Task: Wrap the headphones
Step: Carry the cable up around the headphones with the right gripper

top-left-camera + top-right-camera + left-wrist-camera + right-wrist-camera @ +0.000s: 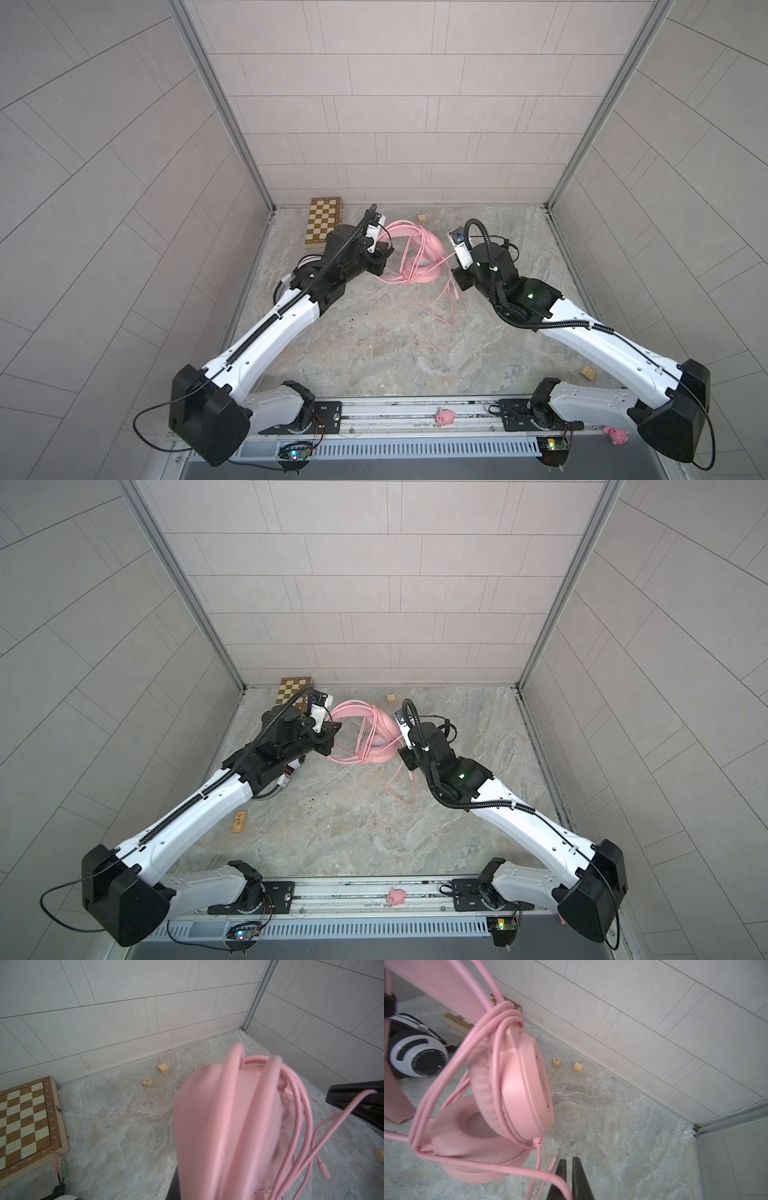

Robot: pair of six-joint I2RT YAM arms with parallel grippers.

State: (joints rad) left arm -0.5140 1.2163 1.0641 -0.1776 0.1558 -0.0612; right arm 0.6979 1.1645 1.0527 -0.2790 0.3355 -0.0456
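– What is hard to make out?
– The white headset [415, 1057] lies mostly under the left arm in both top views. Only the right wrist view shows one ear cup, behind pink loops. The pink headset [517, 1088] fills half the left wrist view, blurred. I cannot tell whether it touches the bench [374, 345].

– And the pincers?
– The left pincer [382, 259] is clenched on the pink headband, at the upper middle of a top view. The right pincer [569, 1163] is pinched on the cord [506, 1016]. The cord loops several times round that headset, and its loose tail lies toward mid-frame.

– Counts?
– Two headsets.
- Plugs: a pink plug [55, 1164] and a green plug [63, 1163] by the chessboard [324, 222].
- By the back wall: a ridged block [163, 1068] and a green-marked block [147, 1082]. A top view shows only one of them.
- Elsewhere: a third block [587, 372] at lower right and a flat piece [239, 821] left of centre.
- Pigs: a pig [444, 417] on the bottom rail, and a second pig [616, 435] half hidden by the right arm.

– Containers?
– Only the chessboard, at the bench's upper left. It is a clasped case, shut, so its inside is hidden.
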